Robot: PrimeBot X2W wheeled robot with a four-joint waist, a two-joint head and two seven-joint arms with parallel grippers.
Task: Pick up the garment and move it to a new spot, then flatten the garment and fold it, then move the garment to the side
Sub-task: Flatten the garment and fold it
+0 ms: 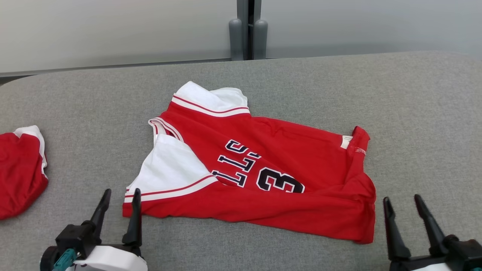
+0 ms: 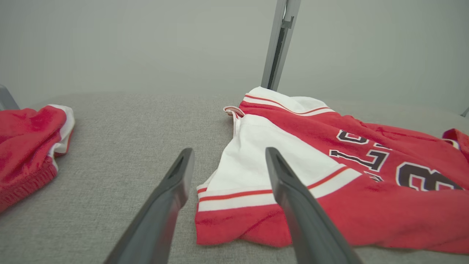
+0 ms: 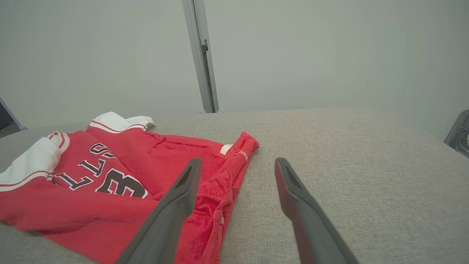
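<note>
Left gripper (image 1: 121, 193): spread wide, pinching nothing, low at the lower left of the head view, with the near left corner of the garment (image 1: 263, 169) lying just ahead of and between its fingers in the left wrist view. Touching the cloth or not: cannot tell. Right gripper (image 1: 401, 198): likewise spread and empty, at the lower right, just beside the garment's right edge and apart from it. Seemingly poised one at each near corner for a two-handed pinch and lift; first step of the task judged not yet begun.

Garment at centre frame on the grey table (image 1: 376, 86), lying sideways: neck opening and shoulders toward the left, hem toward the right. Not flat: near long edge rolled over on itself in a thick fold, right hem bunched and turned up at its upper corner, beside a small white label (image 1: 345, 142). Hence, most likely, the need to lift and re-lay before any folding.

Red knit, soft, limp, faintly fuzzy close up; white shoulder panels edged in red-and-white stripes; dark block lettering and a number outlined in white, partly tucked under the fold. Table covering: coarse woven cloth, matte, probably grippy enough to drag thin fabric.

Second red garment (image 1: 19, 169), white-trimmed and crumpled, at the far left edge, well apart. Grey post (image 1: 248, 34) at upper centre.
</note>
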